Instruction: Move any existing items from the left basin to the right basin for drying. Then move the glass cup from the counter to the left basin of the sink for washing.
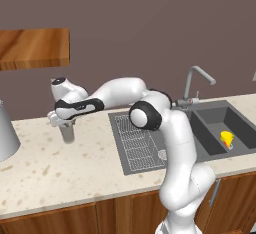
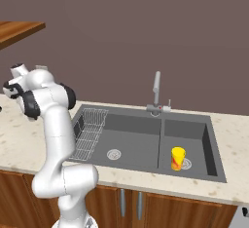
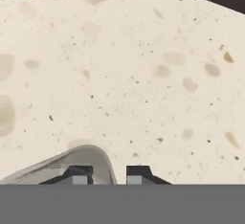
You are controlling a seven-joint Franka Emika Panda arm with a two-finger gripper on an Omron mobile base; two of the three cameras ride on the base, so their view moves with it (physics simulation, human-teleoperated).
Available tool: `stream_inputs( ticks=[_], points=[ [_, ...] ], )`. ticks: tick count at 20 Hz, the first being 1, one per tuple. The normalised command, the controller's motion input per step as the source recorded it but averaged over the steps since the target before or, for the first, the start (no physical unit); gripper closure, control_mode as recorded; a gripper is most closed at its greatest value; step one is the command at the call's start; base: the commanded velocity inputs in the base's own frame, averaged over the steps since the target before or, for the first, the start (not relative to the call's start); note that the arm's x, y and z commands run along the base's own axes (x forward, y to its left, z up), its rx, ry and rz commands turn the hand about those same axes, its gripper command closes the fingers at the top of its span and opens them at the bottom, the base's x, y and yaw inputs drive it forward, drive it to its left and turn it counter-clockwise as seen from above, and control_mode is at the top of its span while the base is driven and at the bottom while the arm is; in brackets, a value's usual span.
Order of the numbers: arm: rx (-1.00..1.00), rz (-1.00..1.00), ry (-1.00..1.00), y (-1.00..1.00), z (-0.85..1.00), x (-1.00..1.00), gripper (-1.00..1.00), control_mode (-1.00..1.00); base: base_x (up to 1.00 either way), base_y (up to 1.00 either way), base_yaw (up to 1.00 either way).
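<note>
The glass cup (image 1: 68, 134) stands on the beige counter (image 1: 60, 173), left of the sink. My gripper (image 1: 64, 124) points down onto the cup's top. In the hand view the cup's curved rim (image 3: 91, 153) runs between my fingertips, with my gripper (image 3: 109, 175) straddling the wall, its jaws narrow and a slim gap on each side. A yellow item with a red band (image 1: 227, 138) (image 2: 178, 158) stands upright in the right basin (image 1: 215, 123) (image 2: 189, 132). The left basin (image 2: 133, 142) holds only its wire rack (image 1: 136, 143) (image 2: 90, 132).
A large grey cone-shaped object (image 1: 5, 133) stands at the counter's far left. The curved faucet (image 1: 192, 85) (image 2: 156, 93) rises behind the sink divider. A wooden shelf (image 1: 32, 48) hangs on the wall above the counter, left of my arm.
</note>
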Motion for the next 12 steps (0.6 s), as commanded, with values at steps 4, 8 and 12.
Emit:
stream_inputs(
  ticks=[4,8,12],
  points=[
    [0.0,0.0,-0.03,0.0,0.0,-0.06,1.0,-1.0,0.0,0.0,0.0],
    [0.0,0.0,-0.08,-0.16,0.03,-0.16,1.0,-1.0,0.0,0.0,0.0],
    [0.0,0.0,-0.09,-0.3,0.09,-0.1,1.0,-1.0,0.0,0.0,0.0]
  ],
)
